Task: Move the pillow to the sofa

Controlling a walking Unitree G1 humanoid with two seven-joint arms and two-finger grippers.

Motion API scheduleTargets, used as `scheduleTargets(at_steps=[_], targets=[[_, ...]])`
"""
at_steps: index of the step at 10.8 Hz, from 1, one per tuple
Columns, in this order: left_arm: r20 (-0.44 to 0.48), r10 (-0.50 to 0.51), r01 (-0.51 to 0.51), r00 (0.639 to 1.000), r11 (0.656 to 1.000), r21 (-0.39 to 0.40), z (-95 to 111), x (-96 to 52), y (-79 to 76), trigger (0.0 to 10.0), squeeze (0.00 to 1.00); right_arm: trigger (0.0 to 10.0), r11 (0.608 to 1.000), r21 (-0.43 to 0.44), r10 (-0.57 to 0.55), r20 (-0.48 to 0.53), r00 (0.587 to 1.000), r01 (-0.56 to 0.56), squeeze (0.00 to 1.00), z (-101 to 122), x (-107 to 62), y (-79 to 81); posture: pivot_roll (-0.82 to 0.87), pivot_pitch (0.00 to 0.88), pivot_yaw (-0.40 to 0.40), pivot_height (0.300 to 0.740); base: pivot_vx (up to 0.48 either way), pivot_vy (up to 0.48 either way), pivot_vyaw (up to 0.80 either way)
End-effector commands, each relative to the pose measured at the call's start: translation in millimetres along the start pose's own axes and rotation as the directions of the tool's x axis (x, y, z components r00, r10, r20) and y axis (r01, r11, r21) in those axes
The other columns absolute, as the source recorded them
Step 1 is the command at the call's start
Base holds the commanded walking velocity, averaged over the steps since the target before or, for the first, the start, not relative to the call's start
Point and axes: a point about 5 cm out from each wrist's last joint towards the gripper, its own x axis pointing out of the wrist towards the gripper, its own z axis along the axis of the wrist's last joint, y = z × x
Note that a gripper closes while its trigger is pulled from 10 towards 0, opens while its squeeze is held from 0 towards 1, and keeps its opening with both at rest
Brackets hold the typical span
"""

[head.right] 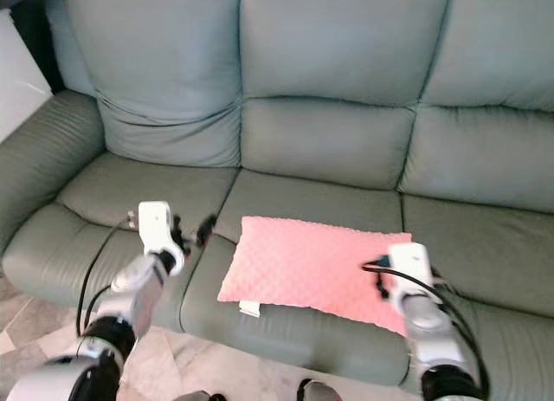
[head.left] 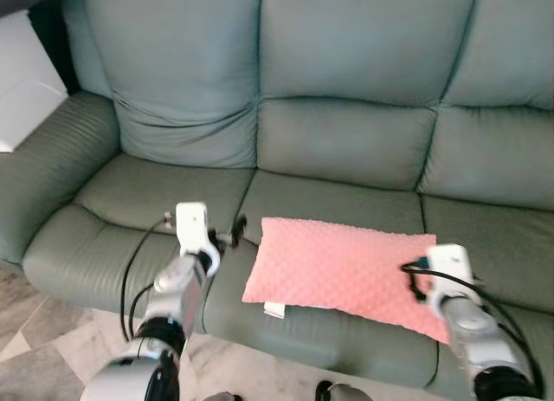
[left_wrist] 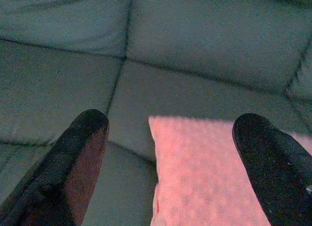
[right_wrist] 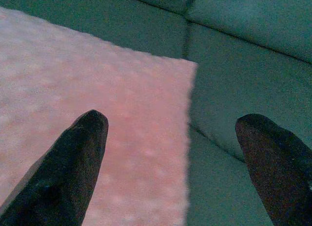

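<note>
A pink textured pillow lies flat on the middle seat of the grey-green sofa, with a white tag at its front left corner. My left gripper hovers just left of the pillow's left edge. In the left wrist view its black fingers are spread open, with the pillow's back left corner between them. My right gripper sits over the pillow's right end. It is open too, its fingers straddling the pillow's edge without closing on it.
The sofa's left armrest rises at the left, with a white piece of furniture behind it. Tiled floor runs along the sofa's front. The left seat and right seat are bare.
</note>
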Motion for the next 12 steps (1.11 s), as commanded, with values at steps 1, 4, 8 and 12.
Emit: scheduleTargets(at_steps=[1,4,8,12], targets=[[-0.019,-0.008,0.008,1.000,1.000,0.020,-5,-5.1,4.7,10.0,0.00,10.0,0.999,0.011,-0.043,-0.055,0.998,0.043,1.00,-10,-1.7,-4.9,-0.16,0.091,0.081,0.740,0.000,0.000,0.00],[-0.047,-0.027,0.030,0.999,0.996,0.084,-18,-30.6,19.3,10.0,0.00,10.0,0.983,-0.021,-0.185,-0.192,0.964,0.185,1.00,-32,-5.0,-18.0,-0.12,0.125,0.097,0.740,0.000,0.000,0.00],[-0.174,-0.149,0.172,0.973,0.977,0.123,-28,-75.9,14.3,10.0,0.00,10.0,0.929,-0.112,-0.371,-0.286,0.884,0.354,1.00,-61,-16.3,-43.5,-0.06,0.215,0.145,0.740,0.000,0.000,0.00],[-0.263,-0.139,0.182,0.955,0.973,0.145,-27,-102.9,25.8,10.0,0.00,10.0,0.950,-0.081,-0.311,-0.269,0.912,0.300,0.00,-55,-10.3,-34.6,-0.02,0.252,0.160,0.740,0.000,0.000,0.00]])
